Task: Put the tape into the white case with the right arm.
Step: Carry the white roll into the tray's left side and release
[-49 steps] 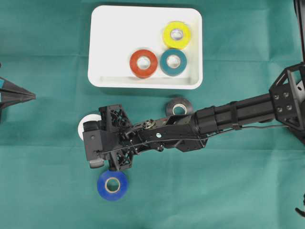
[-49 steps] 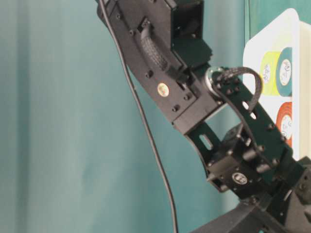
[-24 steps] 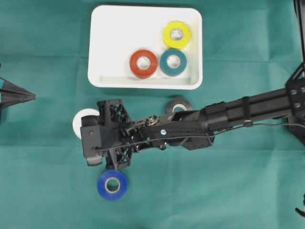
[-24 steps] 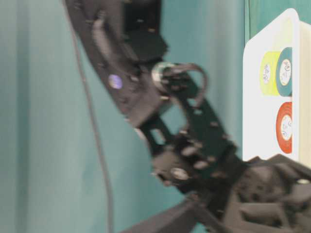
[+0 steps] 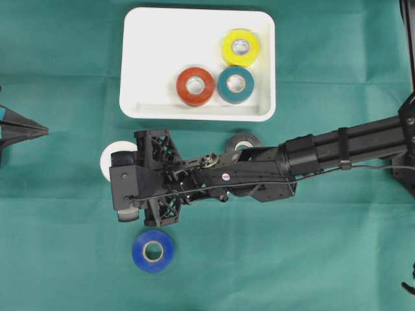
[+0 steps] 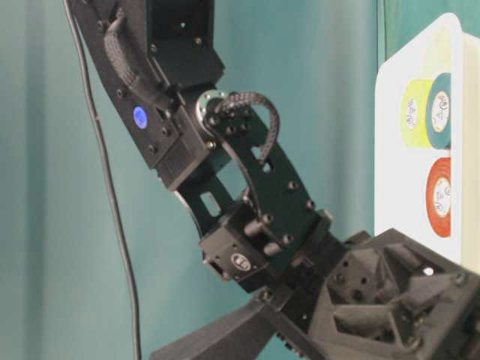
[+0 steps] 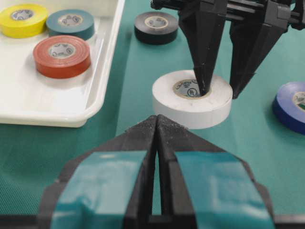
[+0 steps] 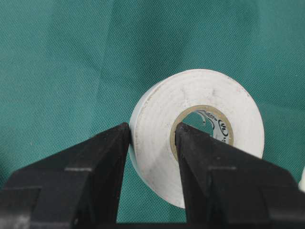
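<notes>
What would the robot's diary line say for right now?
right gripper: shut on white tape, one finger in its hole | white case: red, teal, yellow rolls inside | left gripper: shut, idle

white case (image 5: 155, 58) holds yellow (image 5: 240, 47), red (image 5: 195, 86), teal rolls (image 5: 235, 84); right gripper holds white (image 7: 192, 98) roll up; black (image 7: 156, 27), blue rolls (image 5: 153, 251) lie on green cloth (image 5: 311, 259).

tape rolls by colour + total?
yellow roll: 1
red roll: 1
teal roll: 1
black roll: 1
white roll: 1
blue roll: 1
Total: 6
</notes>
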`<state>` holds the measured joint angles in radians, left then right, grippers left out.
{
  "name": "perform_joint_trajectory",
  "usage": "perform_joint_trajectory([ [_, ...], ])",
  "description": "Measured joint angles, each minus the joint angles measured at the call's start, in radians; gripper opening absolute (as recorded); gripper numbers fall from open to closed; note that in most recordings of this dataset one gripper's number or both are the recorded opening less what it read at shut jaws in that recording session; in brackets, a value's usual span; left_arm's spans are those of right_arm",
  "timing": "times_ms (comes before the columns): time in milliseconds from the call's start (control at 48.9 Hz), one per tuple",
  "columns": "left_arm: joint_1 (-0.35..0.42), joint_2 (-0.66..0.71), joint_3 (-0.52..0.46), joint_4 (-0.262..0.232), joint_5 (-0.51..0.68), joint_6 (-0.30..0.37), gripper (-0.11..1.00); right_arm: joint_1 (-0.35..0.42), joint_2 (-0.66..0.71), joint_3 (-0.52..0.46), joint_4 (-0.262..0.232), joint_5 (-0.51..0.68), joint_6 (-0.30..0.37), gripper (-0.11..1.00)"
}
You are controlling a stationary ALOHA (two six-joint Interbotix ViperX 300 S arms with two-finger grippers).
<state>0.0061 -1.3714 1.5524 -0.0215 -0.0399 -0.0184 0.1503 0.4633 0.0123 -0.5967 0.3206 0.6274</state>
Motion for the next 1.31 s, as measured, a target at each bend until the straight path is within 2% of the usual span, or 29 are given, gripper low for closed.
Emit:
perform_joint_trajectory([
  [164, -0.002, 0.0, 0.0, 0.0, 0.002, 0.0, 0.0, -0.041, -0.002, 0.0, 0.0, 0.0, 0.0, 0.03],
  [941, 0.0, 0.0, 0.002, 0.0, 0.002, 0.0, 0.0, -0.337, -0.038, 0.0, -0.003, 0.005, -0.02, 0.03],
  [1310, 0.0, 0.0, 0.002, 0.0, 0.003, 0.0, 0.0, -0.362, -0.04, 0.021, -0.003, 0.035, -0.023, 0.03],
])
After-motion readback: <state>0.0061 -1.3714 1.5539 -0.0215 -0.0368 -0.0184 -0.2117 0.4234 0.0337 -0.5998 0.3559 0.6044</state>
